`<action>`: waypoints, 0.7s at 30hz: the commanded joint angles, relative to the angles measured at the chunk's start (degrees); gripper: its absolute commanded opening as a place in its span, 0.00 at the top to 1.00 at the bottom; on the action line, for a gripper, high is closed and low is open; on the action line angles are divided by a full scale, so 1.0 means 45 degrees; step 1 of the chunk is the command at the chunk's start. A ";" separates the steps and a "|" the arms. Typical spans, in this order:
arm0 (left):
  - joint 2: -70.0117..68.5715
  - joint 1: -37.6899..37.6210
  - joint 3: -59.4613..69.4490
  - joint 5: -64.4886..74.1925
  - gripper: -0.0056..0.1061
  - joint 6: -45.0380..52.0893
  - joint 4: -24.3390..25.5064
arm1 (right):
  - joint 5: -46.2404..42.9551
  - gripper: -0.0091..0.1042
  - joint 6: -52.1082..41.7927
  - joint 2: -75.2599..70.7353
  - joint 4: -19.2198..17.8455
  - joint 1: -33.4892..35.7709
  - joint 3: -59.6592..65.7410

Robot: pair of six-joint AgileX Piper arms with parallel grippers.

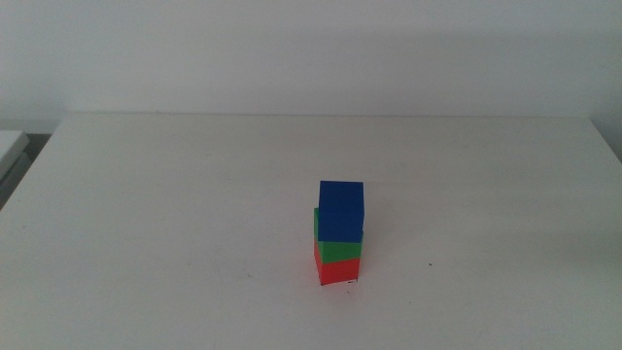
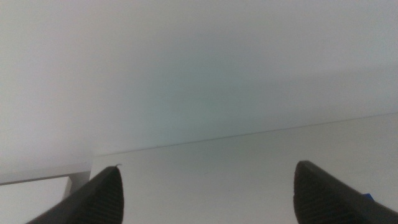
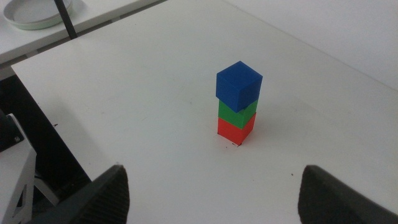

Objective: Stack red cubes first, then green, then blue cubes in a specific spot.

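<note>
A three-cube tower stands near the middle of the white table: the red cube point(image 1: 337, 269) at the bottom, the green cube point(image 1: 336, 249) on it, the blue cube point(image 1: 341, 210) on top, slightly twisted. A small black pen mark point(image 1: 350, 282) of the specific spot shows at the tower's base. In the right wrist view the same tower appears, red cube point(image 3: 236, 130), green cube point(image 3: 237, 115), blue cube point(image 3: 239, 85). My right gripper point(image 3: 211, 199) is open, well back from the tower. My left gripper point(image 2: 208, 199) is open, facing the wall, holding nothing. Neither arm appears in the middle view.
The table's far edge point(image 1: 330, 117) meets a white wall. In the right wrist view a white dish point(image 3: 37, 12) and a dark pole point(image 3: 65, 18) sit on a neighbouring surface beyond the table edge point(image 3: 43, 106).
</note>
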 commanded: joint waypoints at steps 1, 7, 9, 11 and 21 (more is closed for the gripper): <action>-0.0050 -0.0009 0.0058 -0.0288 0.11 0.0000 -0.0119 | -0.0105 0.14 -0.0024 -0.0034 -0.0035 0.0022 0.0059; -0.0050 -0.0009 0.0058 -0.0288 0.11 0.0024 0.0241 | -0.0105 0.14 -0.0024 -0.0034 -0.0035 0.0022 0.0059; -0.0050 -0.0009 0.0058 -0.0288 0.11 0.0024 0.0241 | -0.0105 0.14 -0.0024 -0.0034 -0.0035 0.0022 0.0059; -0.0050 -0.0009 0.0170 -0.0360 0.11 0.0024 0.0366 | -0.0105 0.14 -0.0024 -0.0034 -0.0035 0.0022 0.0059; -0.2674 0.0002 0.4863 -0.6620 0.11 0.0024 0.0569 | -0.0496 0.14 -0.0024 -0.0112 -0.0371 0.0022 0.0213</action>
